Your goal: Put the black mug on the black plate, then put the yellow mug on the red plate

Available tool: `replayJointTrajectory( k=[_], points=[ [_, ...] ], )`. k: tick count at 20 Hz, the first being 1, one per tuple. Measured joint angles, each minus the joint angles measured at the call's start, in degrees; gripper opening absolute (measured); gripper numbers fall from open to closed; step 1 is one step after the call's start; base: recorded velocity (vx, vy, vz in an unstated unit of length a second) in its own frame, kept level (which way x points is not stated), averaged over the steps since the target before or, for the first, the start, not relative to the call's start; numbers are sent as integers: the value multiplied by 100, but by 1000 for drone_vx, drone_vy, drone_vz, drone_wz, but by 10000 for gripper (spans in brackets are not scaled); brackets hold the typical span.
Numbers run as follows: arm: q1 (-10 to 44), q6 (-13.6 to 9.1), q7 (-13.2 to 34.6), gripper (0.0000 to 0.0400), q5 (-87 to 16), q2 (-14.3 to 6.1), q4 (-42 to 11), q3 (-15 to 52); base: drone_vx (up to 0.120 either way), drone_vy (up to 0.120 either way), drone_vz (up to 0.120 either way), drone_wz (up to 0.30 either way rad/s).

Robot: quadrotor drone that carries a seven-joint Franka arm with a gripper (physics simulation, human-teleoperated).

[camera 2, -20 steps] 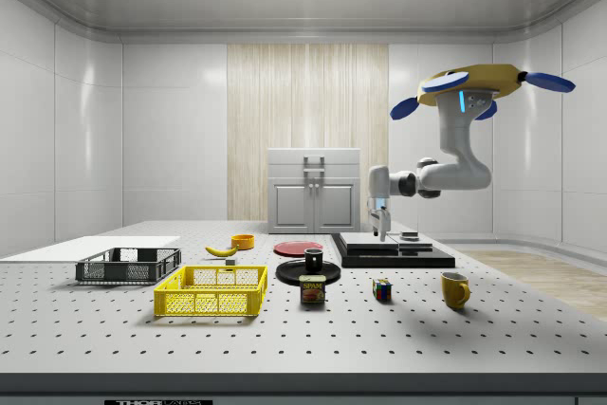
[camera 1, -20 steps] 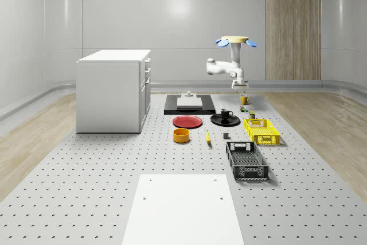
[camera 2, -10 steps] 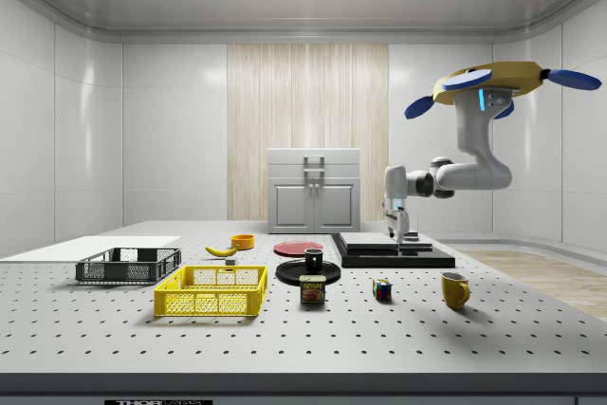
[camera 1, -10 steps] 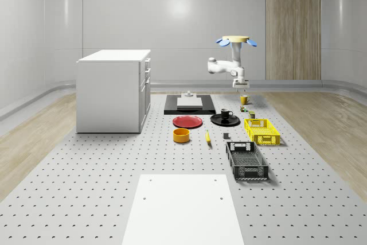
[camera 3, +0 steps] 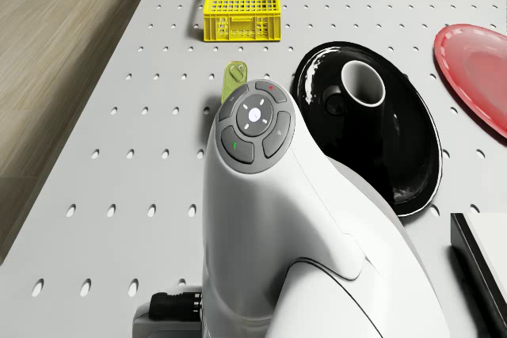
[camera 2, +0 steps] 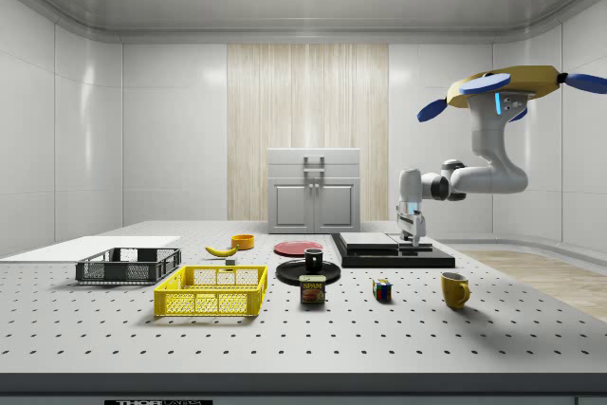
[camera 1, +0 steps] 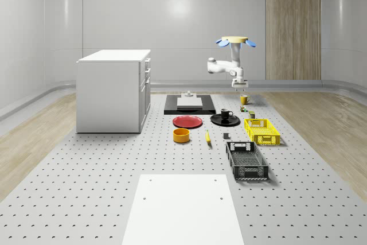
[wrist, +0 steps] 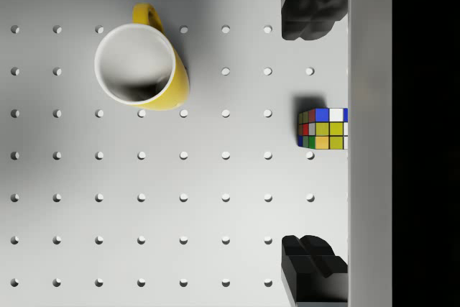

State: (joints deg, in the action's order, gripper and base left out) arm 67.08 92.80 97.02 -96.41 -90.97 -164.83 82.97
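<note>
First half of the task reads as complete: the small black mug (camera 1: pixel 226 113) stands upright on the glossy black plate (camera 1: pixel 217 121), toward the middle of the perforated grey table (camera 1: pixel 86 187); the drone view confirms the mug sits inside the plate's rim, off-centre. Second half is not yet done. The round red plate (camera 1: pixel 187 121) lies bare just to the left of the black plate in the whole-scene view. The yellow mug with white interior (camera 2: pixel 455 289) stands upright on the table at the side view's right, well apart from both plates, with a multicoloured puzzle cube (camera 2: pixel 381 289) near it. The drone (camera 2: pixel 507 89) hovers in the air at the side view's right, above the far-right part of the table, arm bent down in front of it. The gripper (camera 2: pixel 411 236) hangs above the table surface, up and to the left of the yellow mug in the side view; from the wrist view the fingers (wrist: pixel 309 5) are spread wide apart and carry nothing, with the yellow mug off to one side of the gap, not between them. Remaining, in my judgement: centre over the yellow mug, descend, grasp, carry to the red plate, release.
</note>
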Motion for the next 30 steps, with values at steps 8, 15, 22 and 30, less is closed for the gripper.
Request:
replayJointTrajectory(
  k=[8,15,22,30],
  points=[
    [2,11,1,400,5,-12,0,1,-120,35,0,0],
    [3,19,2,400,8,-20,0,3,-120,0,-74,0],
    [3,26,2,400,11,-27,1,3,-6,46,-91,0],
    [4,32,3,400,13,-34,1,4,-80,0,0,0]
  ],
)
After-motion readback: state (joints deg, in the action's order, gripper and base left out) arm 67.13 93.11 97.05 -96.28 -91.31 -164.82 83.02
